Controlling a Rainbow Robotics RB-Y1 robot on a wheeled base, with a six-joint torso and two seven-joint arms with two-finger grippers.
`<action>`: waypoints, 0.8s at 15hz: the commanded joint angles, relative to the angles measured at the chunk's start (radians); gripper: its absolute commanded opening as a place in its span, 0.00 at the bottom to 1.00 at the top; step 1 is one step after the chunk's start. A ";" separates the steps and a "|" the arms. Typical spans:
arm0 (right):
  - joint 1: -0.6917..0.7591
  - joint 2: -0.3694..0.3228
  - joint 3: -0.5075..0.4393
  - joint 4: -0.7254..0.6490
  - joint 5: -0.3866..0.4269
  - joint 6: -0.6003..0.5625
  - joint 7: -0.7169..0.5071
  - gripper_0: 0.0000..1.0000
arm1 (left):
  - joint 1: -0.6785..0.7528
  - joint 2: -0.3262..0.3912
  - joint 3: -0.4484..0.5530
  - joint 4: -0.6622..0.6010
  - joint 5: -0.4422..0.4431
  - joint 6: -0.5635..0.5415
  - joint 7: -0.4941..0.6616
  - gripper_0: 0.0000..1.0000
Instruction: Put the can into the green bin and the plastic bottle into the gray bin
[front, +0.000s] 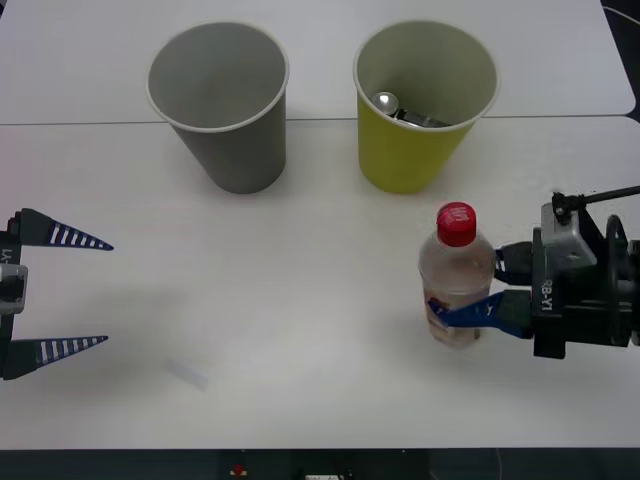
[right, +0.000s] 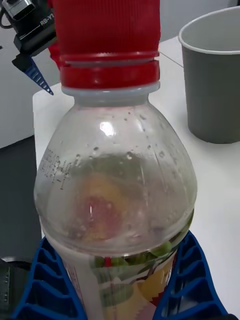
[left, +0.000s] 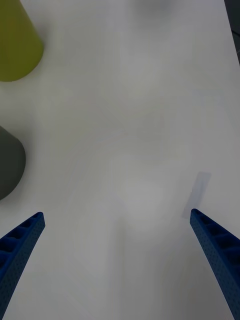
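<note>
Two blue ribbed fingers of the right gripper (front: 470, 300) clamp the clear red-capped plastic bottle (front: 457, 275) low on its label; the top-heavy bottle may tilt or slip in transit. It must clear the yellow-green bin (front: 424, 100) before reaching the gray tapered bin (front: 220, 100) beyond; the left gripper (front: 75, 292) idles, fingers apart.

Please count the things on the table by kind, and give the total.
Bins: 2, the gray bin and the green bin
Cans: 1, the can inside the green bin
Bottles: 1, the plastic bottle, gripped by the right hand
Total: 4

Bright, even overhead light washes the white tabletop (front: 300, 300) nearly featureless. Soft shadows fall toward six o'clock beneath the two bins. A small glare spot marks the bottle (right: 115, 200) shoulder. The left wrist view looks soft and hazy.
</note>
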 joint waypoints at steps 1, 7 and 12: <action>-0.033 -0.034 -0.016 -0.061 0.038 -0.002 -0.182 0.00 | 0.000 0.000 0.000 0.000 0.000 0.000 0.000 1.00; -0.256 -0.074 -0.022 -0.089 0.096 -0.126 -0.520 0.00 | 0.000 0.000 0.000 0.000 0.000 0.000 0.000 1.00; -0.536 -0.074 0.061 -0.060 0.164 -0.232 -0.711 0.00 | 0.000 0.000 0.000 0.000 0.000 0.000 0.000 1.00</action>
